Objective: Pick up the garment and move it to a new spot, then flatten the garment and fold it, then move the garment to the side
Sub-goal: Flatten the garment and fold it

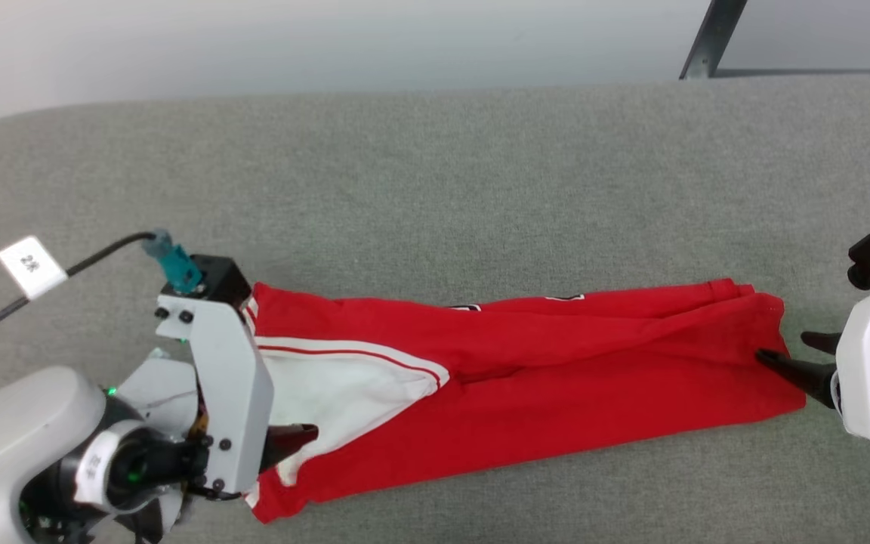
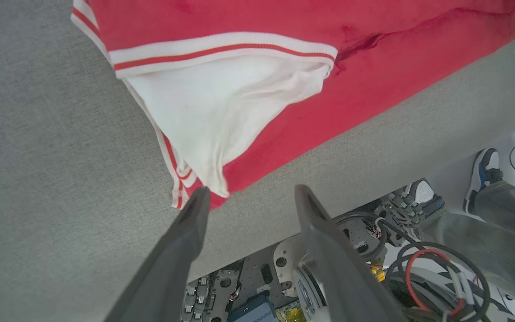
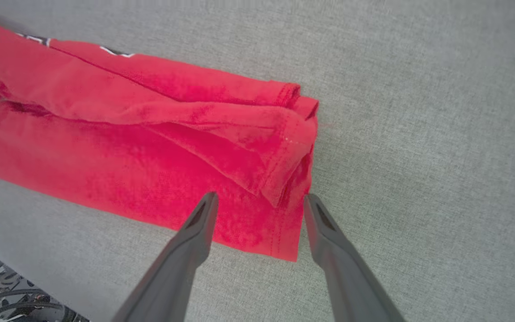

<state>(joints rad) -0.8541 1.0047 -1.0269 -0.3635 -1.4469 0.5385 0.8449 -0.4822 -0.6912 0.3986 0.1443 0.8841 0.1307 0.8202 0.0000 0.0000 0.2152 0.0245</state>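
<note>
The garment, a red jersey with a white sleeve and red-white striped trim, lies folded into a long band across the grey table. A sliver of black and white print shows at its far edge. At its left end my left gripper stands open; in the left wrist view one fingertip lines up with the striped corner of the garment, with bare table between the fingers. At the right end my right gripper is open over the hem. In the right wrist view the fingers straddle the garment's layered hem corner.
A white label hangs on the black cable at the left. A dark metal post rises at the back right. Past the table's near edge are the robot's base and cables and a person's shoes and trouser leg.
</note>
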